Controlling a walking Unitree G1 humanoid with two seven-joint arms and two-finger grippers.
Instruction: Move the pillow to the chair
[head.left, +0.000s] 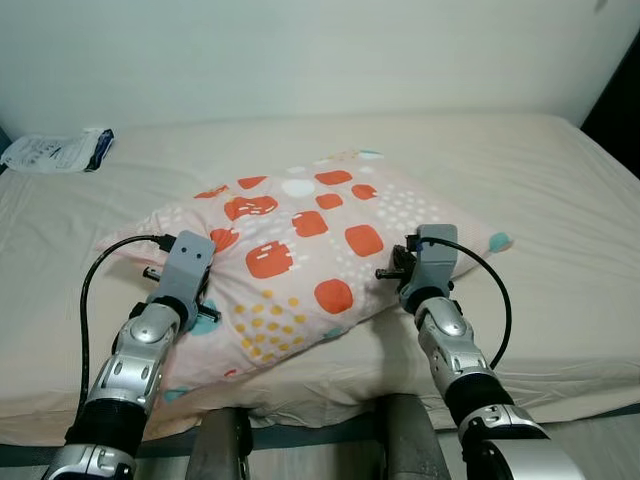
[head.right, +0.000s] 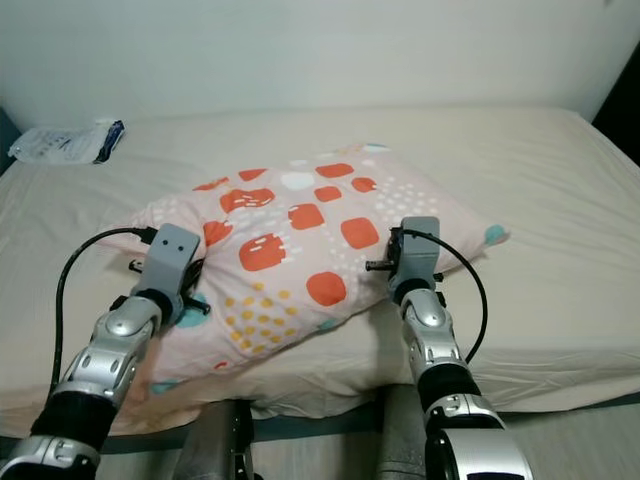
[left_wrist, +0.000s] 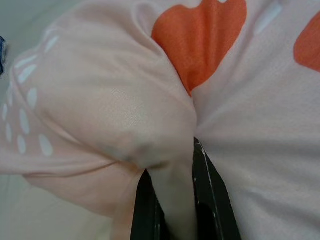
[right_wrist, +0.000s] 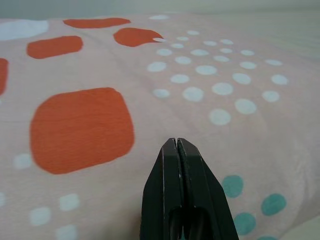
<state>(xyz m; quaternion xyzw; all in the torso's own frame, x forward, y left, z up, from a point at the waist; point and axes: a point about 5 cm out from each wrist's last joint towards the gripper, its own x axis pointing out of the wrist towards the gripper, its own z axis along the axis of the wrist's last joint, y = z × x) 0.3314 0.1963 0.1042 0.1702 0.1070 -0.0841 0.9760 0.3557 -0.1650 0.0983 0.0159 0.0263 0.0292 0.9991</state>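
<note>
A pink pillow (head.left: 300, 250) with orange squares and white, yellow and teal dots lies slightly askew on the bed (head.left: 540, 200). My left gripper (left_wrist: 172, 165) is at the pillow's near left edge, shut on a pinched fold of its cover; the fabric bulges between the two black fingers (left_wrist: 210, 190). In the head view that gripper (head.left: 203, 300) is mostly hidden under its grey wrist housing. My right gripper (right_wrist: 176, 141) is shut with nothing between its fingers, its tip against the pillow's near right side (head.left: 398, 268).
The bed's cream sheet stretches back to a pale wall. A white plastic packet (head.left: 58, 150) lies at the bed's far left corner. A dark object (head.left: 622, 100) stands past the bed's right side. My legs touch the mattress's front edge (head.left: 330, 400).
</note>
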